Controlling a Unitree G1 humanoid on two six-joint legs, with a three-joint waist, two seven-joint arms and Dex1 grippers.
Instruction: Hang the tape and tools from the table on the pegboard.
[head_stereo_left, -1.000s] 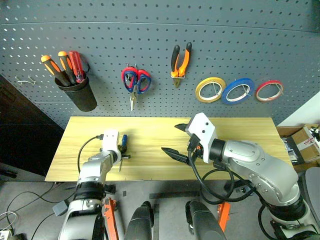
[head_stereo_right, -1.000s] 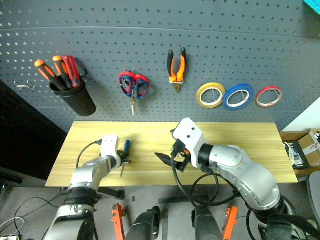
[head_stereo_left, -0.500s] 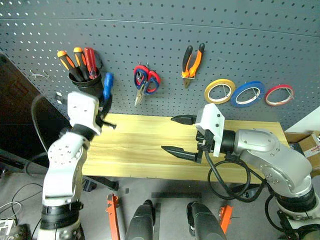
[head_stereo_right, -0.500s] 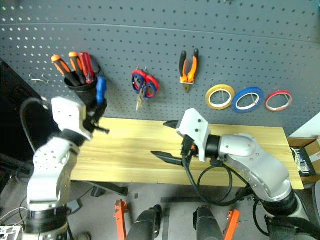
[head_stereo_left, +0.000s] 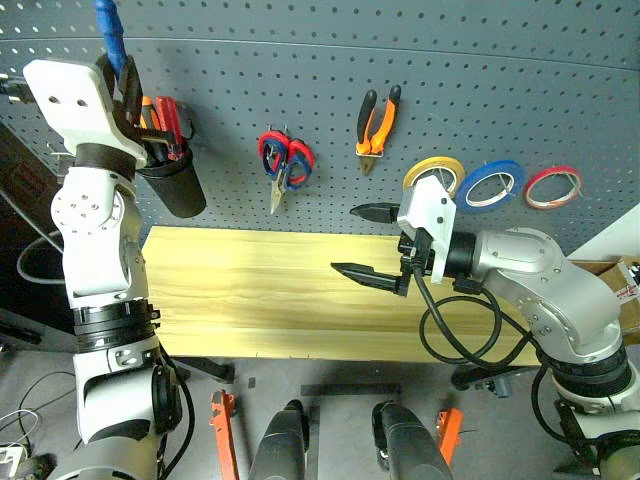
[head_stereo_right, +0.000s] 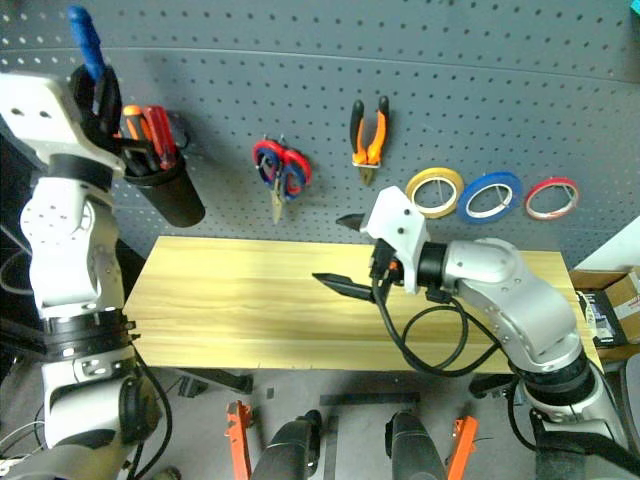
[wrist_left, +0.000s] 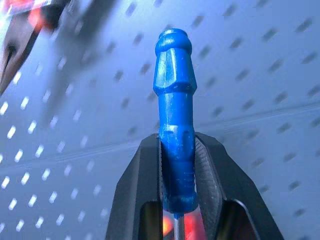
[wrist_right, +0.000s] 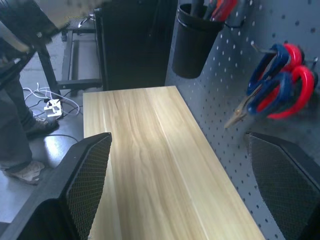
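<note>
High at the left, my left gripper (head_stereo_left: 122, 75) is shut on the blue-handled screwdriver (wrist_left: 175, 100), handle pointing up in front of the pegboard (head_stereo_left: 480, 80). It is just above the black cup (head_stereo_left: 175, 185). My right gripper (head_stereo_left: 345, 240) hangs open and empty over the middle of the table (head_stereo_left: 260, 300). On the pegboard hang the orange-and-black pliers (head_stereo_left: 375, 120), the blue tape (head_stereo_left: 497, 184) and blue-handled scissors (wrist_right: 272, 75), which share a hook with red-handled ones (wrist_right: 300, 85).
The cup holds orange and red screwdrivers (head_stereo_left: 160, 110). A yellow tape ring (head_stereo_left: 432, 178) and a red one (head_stereo_left: 553, 185) flank the blue tape. A person's legs (wrist_right: 20, 125) stand by the table's left end. A cardboard box (head_stereo_left: 625, 290) sits at the far right.
My left gripper has lifted the blue screwdriver from the table's left part up to above the black cup, turning it upward. The right gripper stayed open and rose slightly. The camera view shifted.
</note>
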